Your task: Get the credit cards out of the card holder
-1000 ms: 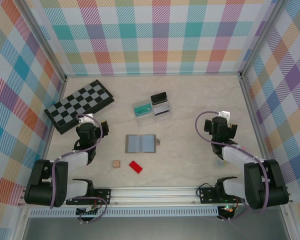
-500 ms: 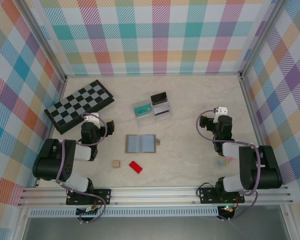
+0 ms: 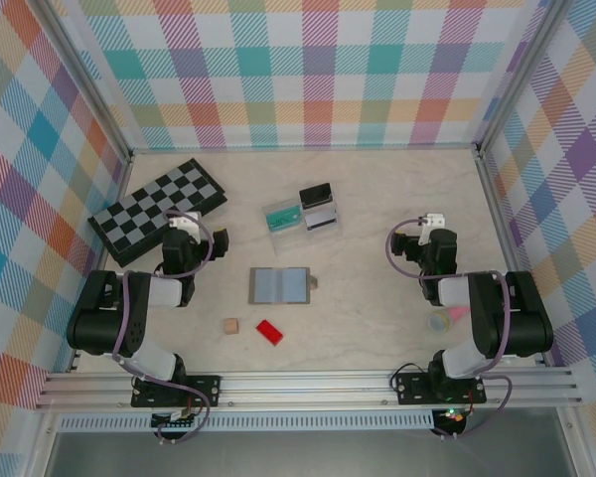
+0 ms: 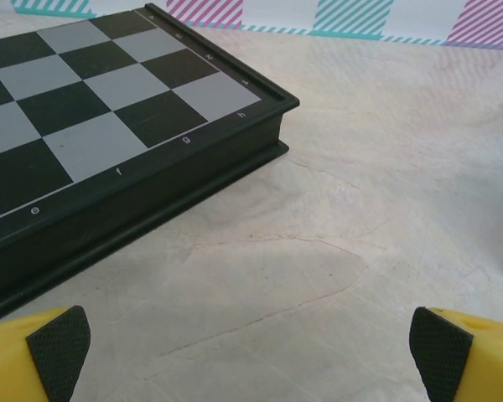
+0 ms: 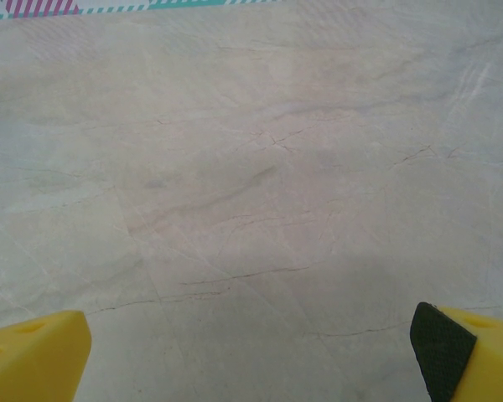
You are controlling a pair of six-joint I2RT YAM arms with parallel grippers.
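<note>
1. Top external view: the card holder (image 3: 280, 285) is lying open to the right of the left gripper (image 4: 250, 350), which is gaping wide and empty.
2. The right gripper (image 5: 243, 347) is likewise spreading wide and holding nothing. The credit cards (image 3: 303, 212) are lying ahead and to its left, inside the clear holder.
3. Risk: a gripper reaching in could be skidding the thin cards flat across the table (image 3: 397, 189). The chessboard (image 4: 109, 109) is crowding the left gripper's left side.
4. Pale marbled tabletop, with plaid walls (image 3: 308, 70) enclosing it.

Tan scrap (image 3: 314, 282) just right of the flat grey object — too small to identify. Beyond it the credit cards (image 3: 303, 212) overlap; the chessboard (image 4: 84, 126) is cropped in the left wrist view.
</note>
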